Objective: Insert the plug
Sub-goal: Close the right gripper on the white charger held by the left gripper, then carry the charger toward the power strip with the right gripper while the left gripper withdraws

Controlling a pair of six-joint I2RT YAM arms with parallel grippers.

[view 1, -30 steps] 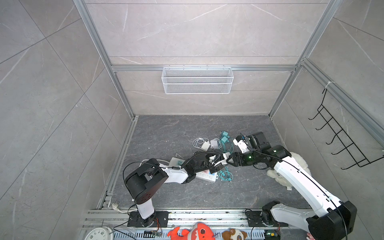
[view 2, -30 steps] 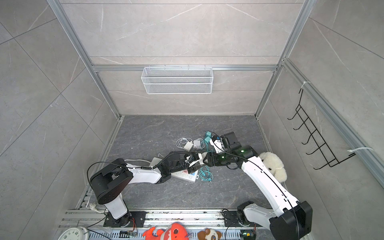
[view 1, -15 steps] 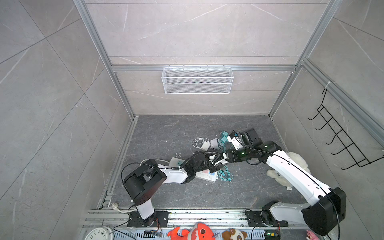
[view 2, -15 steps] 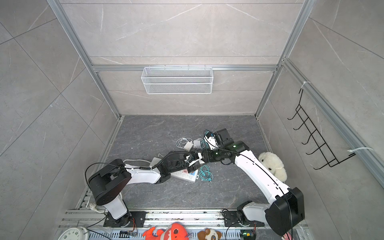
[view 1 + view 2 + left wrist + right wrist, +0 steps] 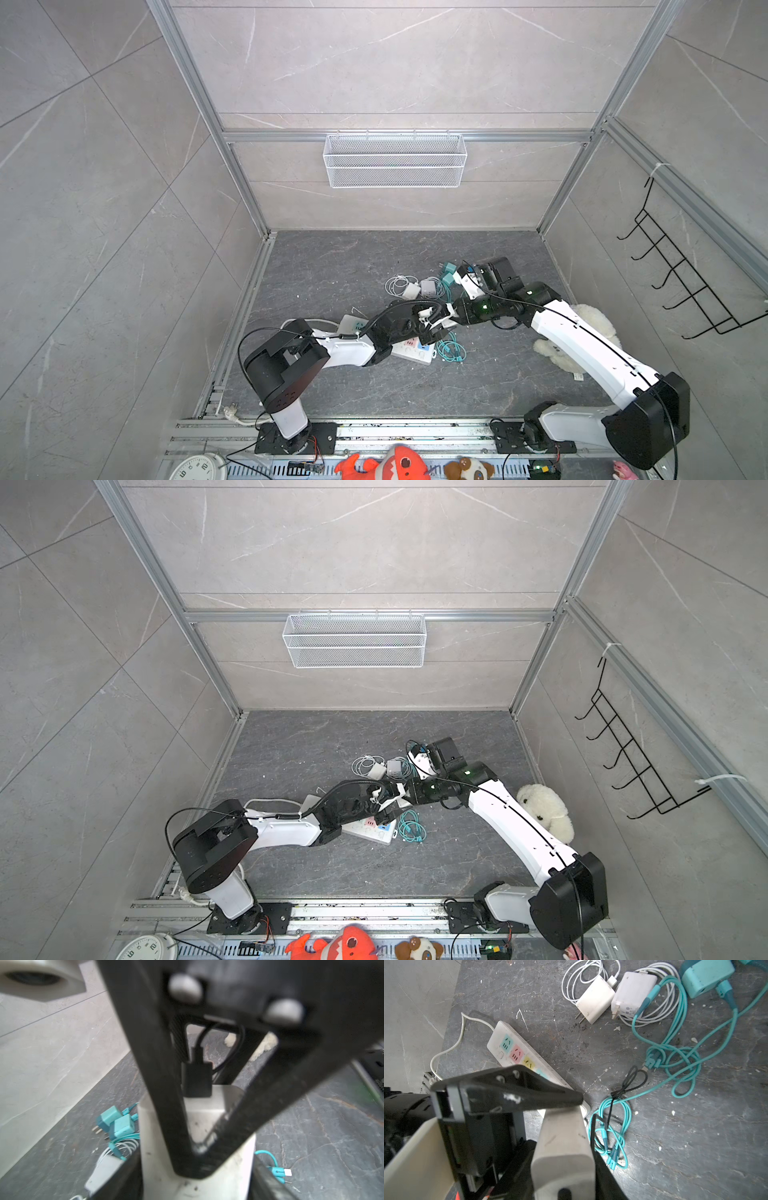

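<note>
White plug [image 5: 562, 1157] clamped in right gripper [image 5: 559, 1132], left gripper [image 5: 196, 1155] state unclear, wire basket [image 5: 395, 176] on wall.

Grey tile walls [image 5: 395, 62], dk floor [image 5: 332, 270], wire basket [image 5: 395, 162], hook rack [image 5: 685, 266].

You have one power strip [image 5: 517, 1053] under your left gripper [image 5: 431, 322], one white plug [image 5: 562, 1147] at your right gripper [image 5: 451, 317], two white chargers [image 5: 595, 999] [image 5: 633, 994] and two teal chargers [image 5: 109, 1116] [image 5: 123, 1126] beyond it, one black cable [image 5: 631, 1082] beside it, and one white plush toy [image 5: 594, 324] by its arm.
</note>
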